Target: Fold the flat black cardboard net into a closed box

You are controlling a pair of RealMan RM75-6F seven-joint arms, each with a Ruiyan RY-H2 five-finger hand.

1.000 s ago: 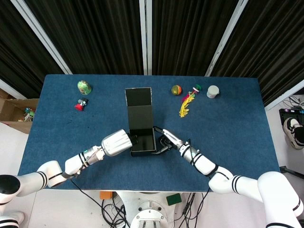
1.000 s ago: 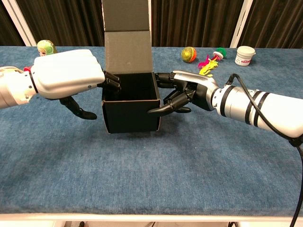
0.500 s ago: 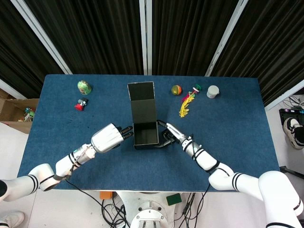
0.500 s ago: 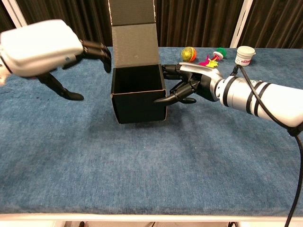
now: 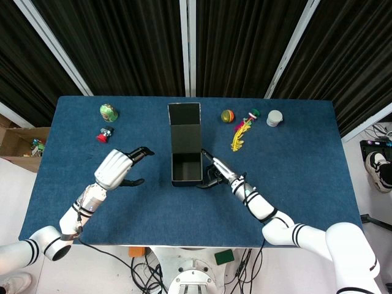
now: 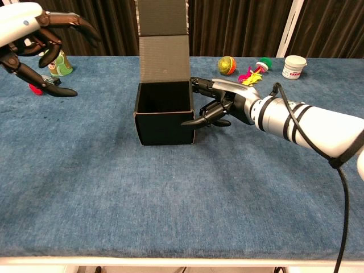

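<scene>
The black cardboard box (image 5: 187,169) (image 6: 165,120) stands on the blue table with its top open and its lid flap (image 5: 185,127) (image 6: 164,40) standing up at the far side. My right hand (image 5: 214,173) (image 6: 219,107) is against the box's right wall, thumb on the front corner and fingers along the side. My left hand (image 5: 115,169) (image 6: 35,28) hovers well to the left of the box, lifted off the table, fingers spread and holding nothing.
A green figure (image 5: 108,112) (image 6: 57,62) and a red toy (image 5: 103,135) lie at the far left. A coloured ball (image 5: 227,116) (image 6: 226,65), a yellow-pink feather toy (image 5: 240,133) (image 6: 250,77) and a white jar (image 5: 274,117) (image 6: 293,66) sit at the far right.
My left hand let go of the box's left wall and drew away to the left and up. The box slid slightly away from me with my right hand staying on it.
</scene>
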